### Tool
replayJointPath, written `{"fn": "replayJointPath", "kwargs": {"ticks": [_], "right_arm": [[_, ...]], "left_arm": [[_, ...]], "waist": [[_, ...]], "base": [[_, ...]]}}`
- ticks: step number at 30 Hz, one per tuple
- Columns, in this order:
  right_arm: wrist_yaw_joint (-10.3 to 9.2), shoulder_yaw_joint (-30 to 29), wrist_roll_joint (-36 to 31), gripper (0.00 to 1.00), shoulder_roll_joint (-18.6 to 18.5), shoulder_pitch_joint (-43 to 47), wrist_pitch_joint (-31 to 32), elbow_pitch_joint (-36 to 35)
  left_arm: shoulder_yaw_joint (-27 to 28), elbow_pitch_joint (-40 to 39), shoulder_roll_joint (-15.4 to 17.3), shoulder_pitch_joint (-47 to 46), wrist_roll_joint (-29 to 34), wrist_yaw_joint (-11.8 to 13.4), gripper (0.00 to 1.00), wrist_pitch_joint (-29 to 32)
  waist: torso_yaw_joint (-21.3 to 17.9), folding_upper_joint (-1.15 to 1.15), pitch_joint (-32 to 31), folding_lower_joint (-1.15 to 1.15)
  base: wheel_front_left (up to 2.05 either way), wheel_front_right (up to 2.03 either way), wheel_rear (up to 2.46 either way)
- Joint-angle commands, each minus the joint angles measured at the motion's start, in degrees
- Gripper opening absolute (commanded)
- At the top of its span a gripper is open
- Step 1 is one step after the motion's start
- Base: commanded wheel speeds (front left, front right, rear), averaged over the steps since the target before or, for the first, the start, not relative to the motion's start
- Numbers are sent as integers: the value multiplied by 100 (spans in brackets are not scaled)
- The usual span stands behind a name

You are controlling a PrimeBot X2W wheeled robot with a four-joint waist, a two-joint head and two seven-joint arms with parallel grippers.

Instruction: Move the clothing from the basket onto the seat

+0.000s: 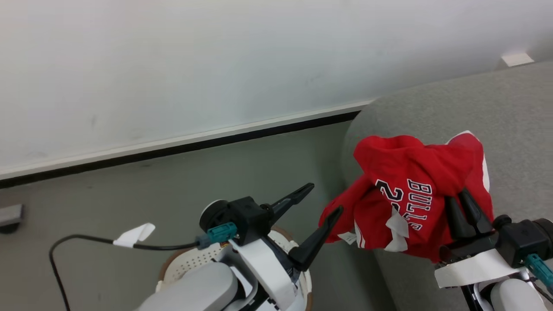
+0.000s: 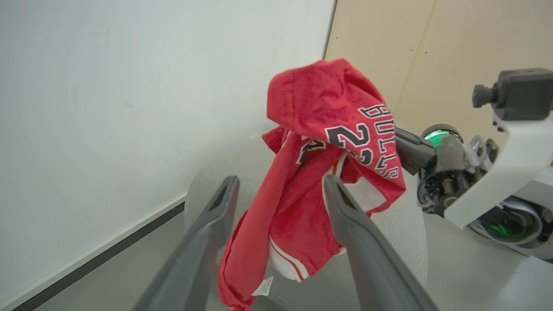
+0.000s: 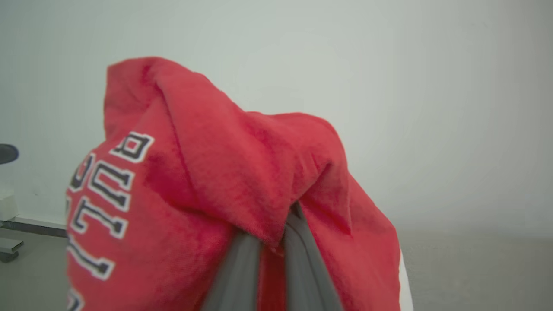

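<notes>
Hanging in a soft, crumpled red bunch, the jersey (image 1: 402,172) is pinched by the clenched right gripper (image 1: 458,199) over the rounded grey fabric corner of the seat (image 1: 475,108). The left gripper (image 1: 325,198), spread wide and holding nothing, sits just beside it above the holey white basket (image 1: 190,261). Bare floor (image 1: 129,194) lies left.

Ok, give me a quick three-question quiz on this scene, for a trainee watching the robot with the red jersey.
1. True or false: the left jaws are shut on the jersey.
2. Pick one. The jersey is: A, bunched and held up at the seat corner; B, spread flat on the seat; C, neatly folded.
3. Fill in: the word printed on the jersey reads ____.
Key: 1 false, they stand open; the right jaws grip it. 2 A. 3 BULLS.
</notes>
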Motion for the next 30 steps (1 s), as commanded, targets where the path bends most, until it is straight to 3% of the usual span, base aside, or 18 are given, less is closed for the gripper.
{"fn": "replayJointPath", "kwargs": {"ticks": [1, 7, 14, 23, 30], "right_arm": [[-12, -72, -25, 0, 9, 96, -22, -91], [-12, -263, -52, 0, 162, 389, 7, -452], [-12, -374, -104, 0, 210, 525, 94, -708], [-12, -629, -152, 0, 178, 204, 233, -813], [-12, -1023, -253, 0, 9, -627, 718, -1089]], "left_arm": [[-6, -14, 32, 42, 87, 18, 100, -19], [-9, -57, 102, 88, 145, 87, 100, -48], [-43, -91, 124, 77, 178, 108, 100, -26], [-59, -192, 153, -72, 188, 103, 100, 33], [59, -563, 444, -398, 321, 167, 100, 183]], "waist": [[-323, -1, 61, 0], [-744, -1, 104, 0], [-876, -1, 194, 0], [-698, -1, 441, 0], [-372, -1, 1224, 0]], "base": [[0, 0, 0], [0, 0, 0], [0, 0, 0], [0, 0, 0], [0, 0, 0]]}}
